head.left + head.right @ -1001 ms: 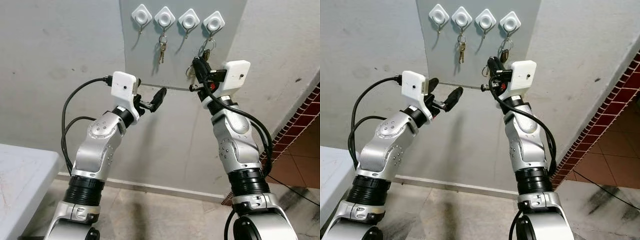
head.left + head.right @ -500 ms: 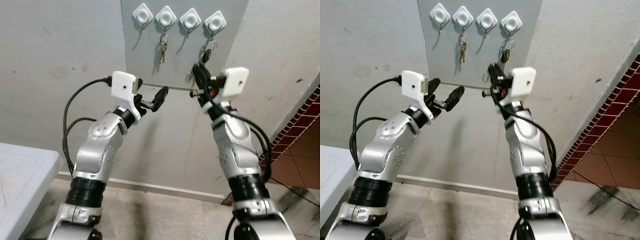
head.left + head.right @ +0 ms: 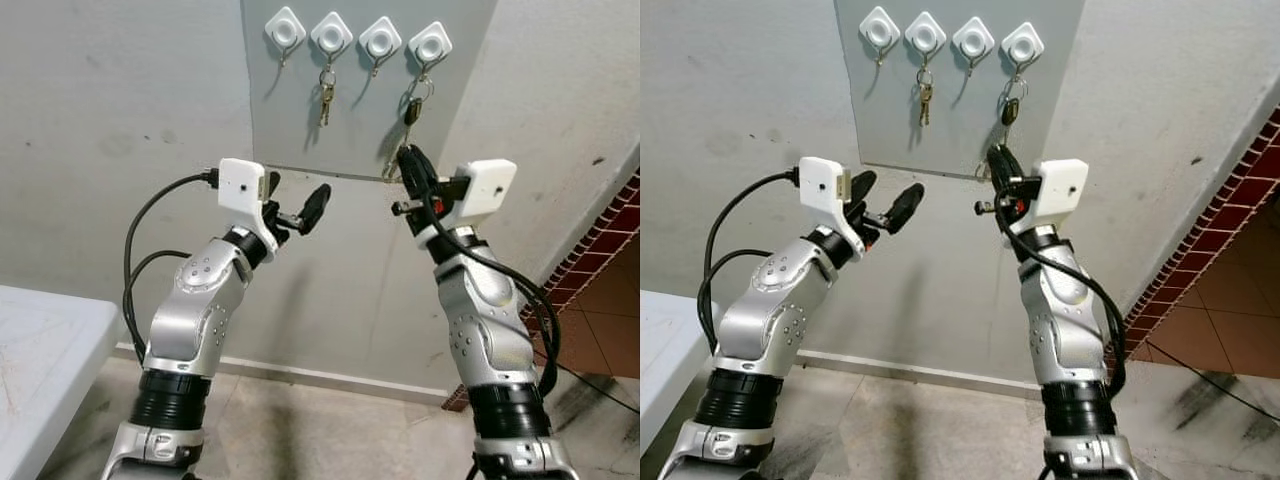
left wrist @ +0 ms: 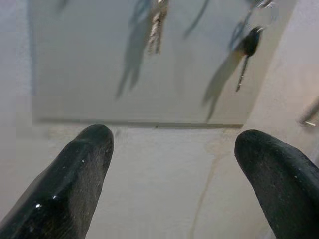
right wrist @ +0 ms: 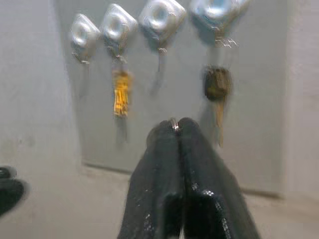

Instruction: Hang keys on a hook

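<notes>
Four white hooks [image 3: 360,38] sit in a row on a grey panel [image 3: 300,120] on the wall. Brass keys [image 3: 324,97] hang from the second hook; a dark-headed key [image 3: 411,108] hangs from the fourth. The right gripper [image 5: 176,125] is raised just below the dark key, fingers pressed together on a small metal bit — too small to identify. The left gripper [image 3: 295,200] is raised beside it, fingers apart, holding nothing.
</notes>
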`<state>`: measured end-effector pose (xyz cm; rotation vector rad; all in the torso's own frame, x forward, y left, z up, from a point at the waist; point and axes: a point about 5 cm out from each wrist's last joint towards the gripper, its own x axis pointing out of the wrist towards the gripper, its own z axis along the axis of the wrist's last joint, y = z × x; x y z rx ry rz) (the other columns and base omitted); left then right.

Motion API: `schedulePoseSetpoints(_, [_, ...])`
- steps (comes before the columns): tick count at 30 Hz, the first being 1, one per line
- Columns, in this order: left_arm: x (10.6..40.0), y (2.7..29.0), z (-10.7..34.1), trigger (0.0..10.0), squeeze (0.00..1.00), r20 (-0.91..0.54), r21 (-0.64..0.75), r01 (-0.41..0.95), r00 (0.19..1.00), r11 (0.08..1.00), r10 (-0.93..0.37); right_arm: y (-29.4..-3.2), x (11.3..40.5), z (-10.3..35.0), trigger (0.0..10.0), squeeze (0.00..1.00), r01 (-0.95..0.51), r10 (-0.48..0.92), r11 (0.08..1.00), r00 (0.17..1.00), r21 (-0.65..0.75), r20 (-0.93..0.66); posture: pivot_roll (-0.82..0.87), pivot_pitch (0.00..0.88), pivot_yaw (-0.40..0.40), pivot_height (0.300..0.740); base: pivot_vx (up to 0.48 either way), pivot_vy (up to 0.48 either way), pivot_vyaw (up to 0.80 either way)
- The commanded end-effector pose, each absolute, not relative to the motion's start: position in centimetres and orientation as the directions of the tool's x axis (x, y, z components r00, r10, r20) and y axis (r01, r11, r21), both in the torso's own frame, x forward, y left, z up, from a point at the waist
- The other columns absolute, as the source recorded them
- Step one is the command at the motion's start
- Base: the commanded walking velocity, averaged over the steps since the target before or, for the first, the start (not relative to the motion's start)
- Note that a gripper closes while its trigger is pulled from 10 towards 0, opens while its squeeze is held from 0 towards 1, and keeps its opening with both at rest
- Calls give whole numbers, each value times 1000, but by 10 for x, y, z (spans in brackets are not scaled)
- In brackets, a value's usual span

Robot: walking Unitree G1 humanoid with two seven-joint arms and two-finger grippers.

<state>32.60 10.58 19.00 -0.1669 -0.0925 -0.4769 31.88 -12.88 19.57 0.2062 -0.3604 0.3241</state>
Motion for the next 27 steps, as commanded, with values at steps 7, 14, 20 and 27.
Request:
schedulePoseSetpoints(7, [286,138,148,10000,0,94,-292,261,965,920,-244,-156,279,165,10000,0,-183,153,978,956,102,252,-38,0,-21,732,0,0,0])
schedulePoseSetpoints(14, [266,156,133,10000,0,30,-316,177,984,932,-177,-165,260,153,10000,0,-128,105,985,975,111,196,-30,0,-25,732,0,0,0])
schedulePoseSetpoints(20, [260,163,140,10000,0,49,-314,161,987,936,-153,-161,256,158,10000,0,-134,108,984,974,120,200,-14,0,-25,732,0,0,0])
schedulePoseSetpoints(27, [266,166,138,10000,0,36,-337,157,987,928,-154,-159,266,162,10000,0,-136,109,983,972,121,209,-16,0,-18,732,0,0,0])
